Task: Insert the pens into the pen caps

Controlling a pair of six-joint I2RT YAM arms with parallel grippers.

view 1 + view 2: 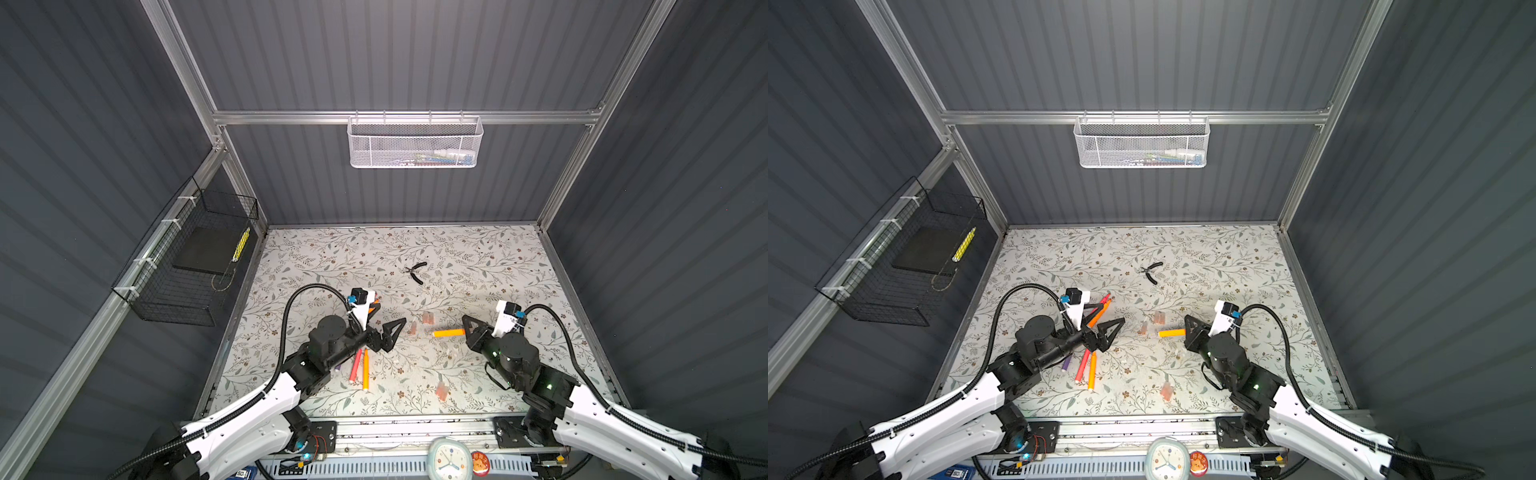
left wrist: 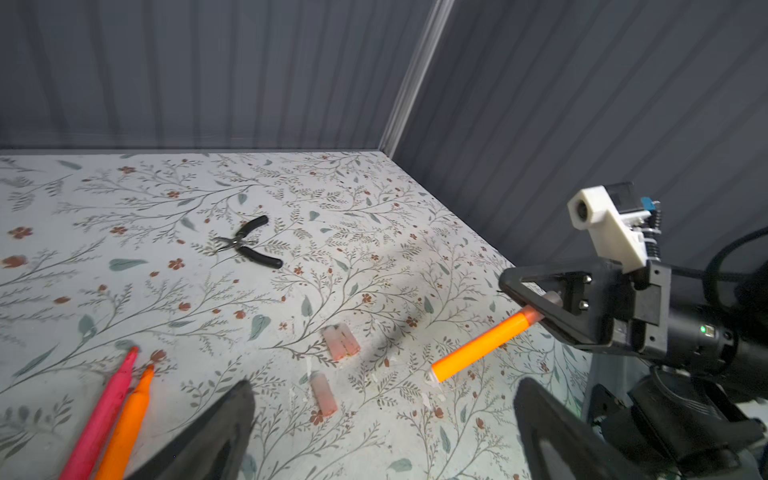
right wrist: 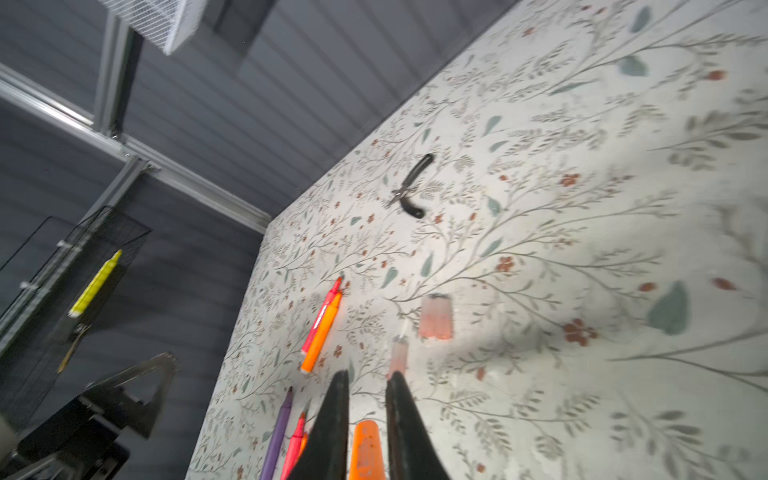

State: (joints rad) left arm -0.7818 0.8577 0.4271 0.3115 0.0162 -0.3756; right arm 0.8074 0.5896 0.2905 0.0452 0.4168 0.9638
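My right gripper (image 1: pixel 465 329) (image 3: pixel 369 376) is shut on an orange pen (image 1: pixel 448 333) (image 2: pixel 482 348). The pen sticks out toward the left, above the table, and its gripped end looks paler. My left gripper (image 1: pixel 392 336) (image 2: pixel 384 386) stands wide open with nothing between its fingers, a short way left of the pen's free end. Between the grippers, pinkish pen caps lie on the table: a single one (image 2: pixel 324 394) (image 1: pixel 412 328) and a pair (image 2: pixel 341 341) (image 1: pixel 428 318). Another cap (image 1: pixel 442 390) lies nearer the front. Under the left arm lie a pink-red pen (image 1: pixel 355 365), an orange pen (image 1: pixel 365 370) and a purple pen (image 1: pixel 1066 363). Two more pens (image 1: pixel 1100 309) lie behind the left wrist.
Black-handled pliers (image 1: pixel 415 272) lie toward the back middle. A white mesh basket (image 1: pixel 415 143) hangs on the back wall, and a black wire basket (image 1: pixel 195 266) on the left wall. A clock (image 1: pixel 451 457) sits below the table's front edge. Small white scraps dot the floral tabletop (image 1: pixel 478 257).
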